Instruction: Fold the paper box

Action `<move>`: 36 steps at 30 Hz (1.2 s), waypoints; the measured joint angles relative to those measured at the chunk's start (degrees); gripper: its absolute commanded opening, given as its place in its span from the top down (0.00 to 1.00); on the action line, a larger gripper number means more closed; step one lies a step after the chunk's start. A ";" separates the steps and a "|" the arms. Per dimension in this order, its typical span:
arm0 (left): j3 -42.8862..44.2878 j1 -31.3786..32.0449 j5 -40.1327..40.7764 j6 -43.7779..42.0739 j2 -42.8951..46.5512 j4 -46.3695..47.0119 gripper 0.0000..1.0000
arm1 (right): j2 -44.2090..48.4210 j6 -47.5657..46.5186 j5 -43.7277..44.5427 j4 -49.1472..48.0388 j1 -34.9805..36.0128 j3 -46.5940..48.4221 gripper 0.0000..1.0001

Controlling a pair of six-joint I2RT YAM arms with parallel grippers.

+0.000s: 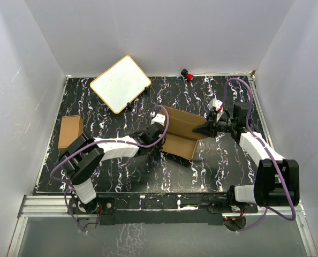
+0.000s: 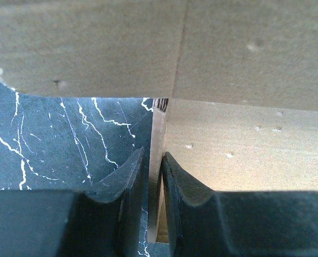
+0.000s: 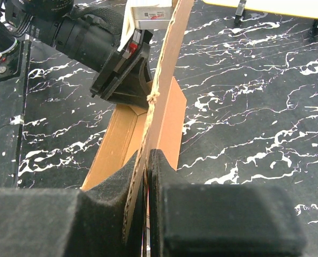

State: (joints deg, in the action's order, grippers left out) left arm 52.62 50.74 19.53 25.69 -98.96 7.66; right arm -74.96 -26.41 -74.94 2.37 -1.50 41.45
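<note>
The paper box (image 1: 181,133) is a brown cardboard piece, partly folded, standing on the marbled table at centre. My left gripper (image 1: 154,140) is at its left end, shut on a thin upright flap (image 2: 158,134). My right gripper (image 1: 208,128) is at its right end, shut on the edge of a raised panel (image 3: 167,69). In the right wrist view the left gripper (image 3: 128,75) shows at the far end of the box. The box's broad panels (image 2: 228,53) fill the left wrist view.
A second small brown carton (image 1: 70,131) lies at the table's left edge. A white board with a tan rim (image 1: 120,83) lies at the back left. A small red and black object (image 1: 188,74) sits at the back wall.
</note>
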 measured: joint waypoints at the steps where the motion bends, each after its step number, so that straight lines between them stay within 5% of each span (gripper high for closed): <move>1: 0.00 0.02 0.00 -0.09 0.00 -0.07 0.88 | -0.04 0.00 0.00 -0.02 0.00 0.00 0.92; 4: 0.00 0.02 -0.09 -0.24 0.00 -0.04 1.00 | -0.11 0.00 0.02 -0.02 0.04 0.00 0.92; 11: 0.22 0.22 0.00 -0.63 0.00 -0.52 1.00 | -0.13 -0.02 0.09 -0.02 0.17 0.00 0.92; 24: 0.52 0.42 0.42 -1.03 1.38 -5.09 0.61 | -0.15 0.00 -0.17 -0.92 0.26 0.00 0.92; 36: -2.49 0.39 -0.37 0.48 14.47 -5.81 0.33 | -0.50 0.22 -1.20 -1.16 0.33 0.00 0.92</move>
State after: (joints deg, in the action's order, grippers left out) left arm 50.13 51.13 19.16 26.17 -84.49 1.85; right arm -75.46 -26.20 -76.14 1.21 -1.17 41.45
